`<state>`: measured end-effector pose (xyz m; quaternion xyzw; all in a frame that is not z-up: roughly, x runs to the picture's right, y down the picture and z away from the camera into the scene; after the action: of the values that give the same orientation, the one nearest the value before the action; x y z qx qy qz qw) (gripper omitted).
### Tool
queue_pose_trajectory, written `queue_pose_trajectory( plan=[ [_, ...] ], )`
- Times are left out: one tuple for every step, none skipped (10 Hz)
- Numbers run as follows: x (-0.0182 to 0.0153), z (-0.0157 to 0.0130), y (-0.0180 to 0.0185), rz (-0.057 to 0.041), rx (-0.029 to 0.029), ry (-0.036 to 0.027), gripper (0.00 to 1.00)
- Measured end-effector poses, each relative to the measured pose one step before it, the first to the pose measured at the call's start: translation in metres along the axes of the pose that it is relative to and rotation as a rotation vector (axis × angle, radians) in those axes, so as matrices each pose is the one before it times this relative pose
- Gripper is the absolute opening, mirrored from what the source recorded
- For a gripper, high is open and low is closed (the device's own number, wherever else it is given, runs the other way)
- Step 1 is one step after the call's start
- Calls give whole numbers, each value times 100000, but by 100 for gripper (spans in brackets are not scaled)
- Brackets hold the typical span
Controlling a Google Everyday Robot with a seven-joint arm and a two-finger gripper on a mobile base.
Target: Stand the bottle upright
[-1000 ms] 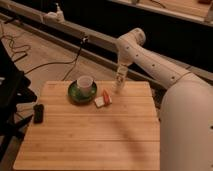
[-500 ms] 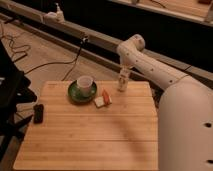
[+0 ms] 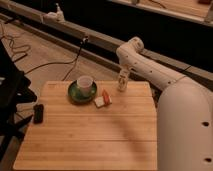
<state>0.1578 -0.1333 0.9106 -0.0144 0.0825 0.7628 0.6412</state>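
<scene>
My gripper, slim and pale, hangs over the far right part of the wooden table. Its fingertips are well above the tabletop. It comes down from above at the end of the white arm and is slightly open.
A white cup sits on a green plate at the table's far middle. A small red and white object lies just right of the plate. A black flat object lies near the left edge. Cables run over the floor behind.
The gripper has come down slightly and begun to open. Everything else stays where it was.
</scene>
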Motion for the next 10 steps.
queue_pose_trajectory(
  plan=[
    [-20,-223,42,341,109,-103,43],
    [35,-234,-39,354,50,146,53],
    [66,-354,203,569,-1121,355,63],
    [-3,-523,445,-149,-2213,112,73],
    [185,-533,432,-518,-2739,768,79],
    [34,-203,72,-37,-874,200,80],
    [2,14,-185,129,130,-28,80],
    [-22,-13,83,-110,-35,-59,80],
    [36,40,216,-226,-140,69,80],
    [-9,-32,89,14,-169,-12,80]
  ],
)
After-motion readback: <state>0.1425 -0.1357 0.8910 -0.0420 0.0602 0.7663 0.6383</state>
